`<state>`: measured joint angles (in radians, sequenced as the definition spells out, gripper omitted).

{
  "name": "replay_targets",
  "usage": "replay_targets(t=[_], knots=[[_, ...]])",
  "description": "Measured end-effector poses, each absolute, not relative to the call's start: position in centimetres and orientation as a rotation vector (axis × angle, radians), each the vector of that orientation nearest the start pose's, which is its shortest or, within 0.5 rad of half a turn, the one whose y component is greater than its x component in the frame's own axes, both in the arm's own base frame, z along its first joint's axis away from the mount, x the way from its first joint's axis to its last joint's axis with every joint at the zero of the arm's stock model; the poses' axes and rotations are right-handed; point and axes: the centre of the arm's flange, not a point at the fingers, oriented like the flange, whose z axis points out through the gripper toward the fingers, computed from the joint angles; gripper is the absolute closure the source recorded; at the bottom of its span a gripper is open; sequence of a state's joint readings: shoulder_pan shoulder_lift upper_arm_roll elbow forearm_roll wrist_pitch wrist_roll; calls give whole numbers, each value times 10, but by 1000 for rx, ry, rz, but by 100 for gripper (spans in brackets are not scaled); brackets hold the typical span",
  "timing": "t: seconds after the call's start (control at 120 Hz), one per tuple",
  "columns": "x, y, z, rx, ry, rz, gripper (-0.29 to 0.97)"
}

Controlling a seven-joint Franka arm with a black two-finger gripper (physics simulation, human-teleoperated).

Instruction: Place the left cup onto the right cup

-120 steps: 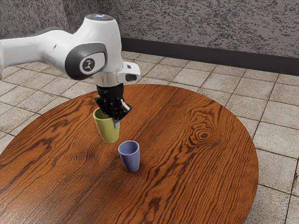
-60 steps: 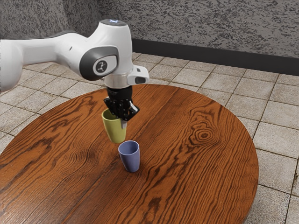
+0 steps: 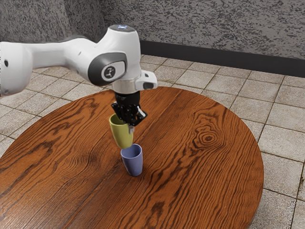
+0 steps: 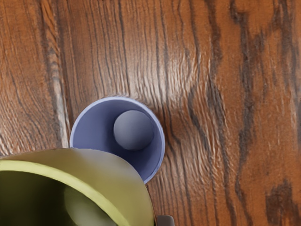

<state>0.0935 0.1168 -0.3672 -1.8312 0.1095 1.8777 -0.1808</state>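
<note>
Jaws clamped on the rim of the green cup [image 3: 122, 134], holding it in the air over the middle of the round bench [image 3: 205, 167], well clear of every edge, with the widest bare wood toward the exterior view's right. Its mouth faces up, long axis leaning a little off upright, base just over the rim of the blue cup [image 3: 132, 161] and offset toward the exterior view's left; touching or not, I cannot tell. The blue cup stands upright, mouth open upward.
</note>
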Motion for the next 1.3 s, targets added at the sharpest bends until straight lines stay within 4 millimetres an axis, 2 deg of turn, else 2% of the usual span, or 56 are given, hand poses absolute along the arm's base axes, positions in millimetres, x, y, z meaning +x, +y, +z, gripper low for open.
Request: replay_targets(t=[0.6,1.3], knots=[[585,-149,443,-3082,203,63,79],[594,-134,424,-3078,164,97,79]])
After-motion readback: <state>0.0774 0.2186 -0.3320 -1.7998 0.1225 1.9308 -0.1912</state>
